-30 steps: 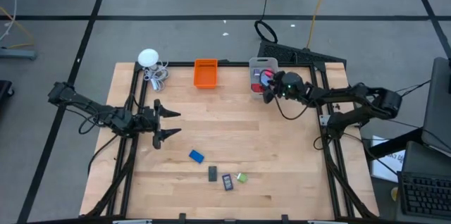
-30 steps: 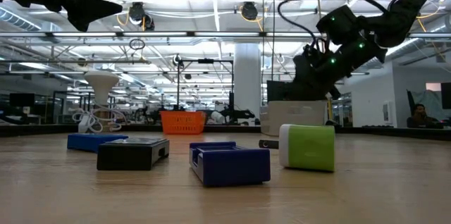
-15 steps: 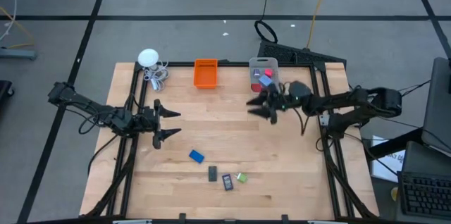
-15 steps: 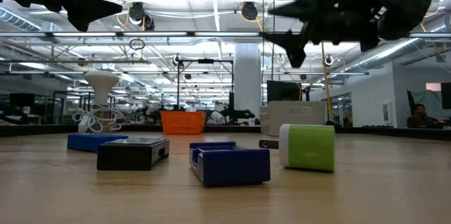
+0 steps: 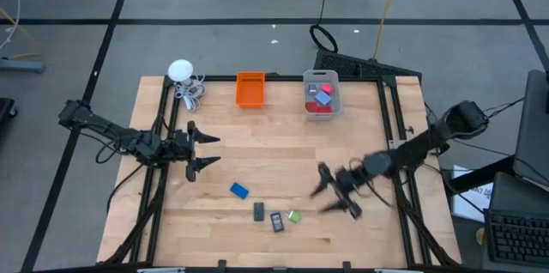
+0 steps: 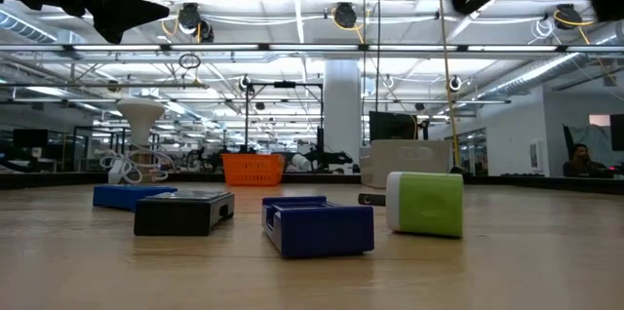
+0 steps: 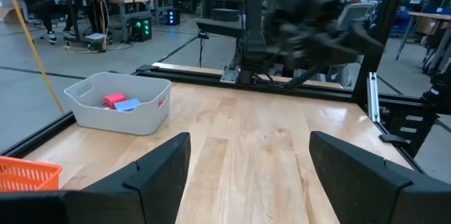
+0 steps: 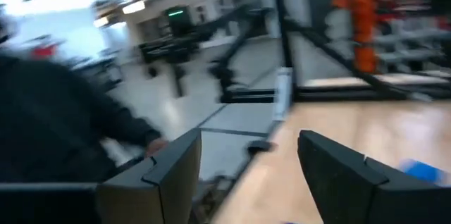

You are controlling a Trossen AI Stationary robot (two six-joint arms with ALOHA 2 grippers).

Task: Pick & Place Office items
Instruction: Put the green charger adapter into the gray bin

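Observation:
Several office items lie flat on the table near its near edge: a blue block [image 5: 239, 191], a dark grey piece [image 5: 259, 212], a dark blue piece [image 5: 277, 221] and a green bit [image 5: 294, 216]. In the low view the green bit [image 6: 425, 204] and the dark blue piece [image 6: 318, 227] are nearest. My right gripper [image 5: 328, 194] hangs open above the table, just right of these items, and holds nothing. At the table's left side my left gripper [image 5: 204, 148] waits open and level. In the right wrist view a blue item [image 8: 423, 171] shows beyond the open fingers.
A clear grey bin [image 5: 322, 106] at the far edge holds red and blue pieces, and it also shows in the left wrist view [image 7: 144, 115]. An orange bin [image 5: 250, 89] stands to its left. A white round gadget [image 5: 180, 71] with a coiled cable sits at the far left corner.
My right gripper has swung from over the grey bin at the far edge toward the table's near edge. It has tipped from pointing down to about level. It now hangs beside the loose items, blurred with motion.

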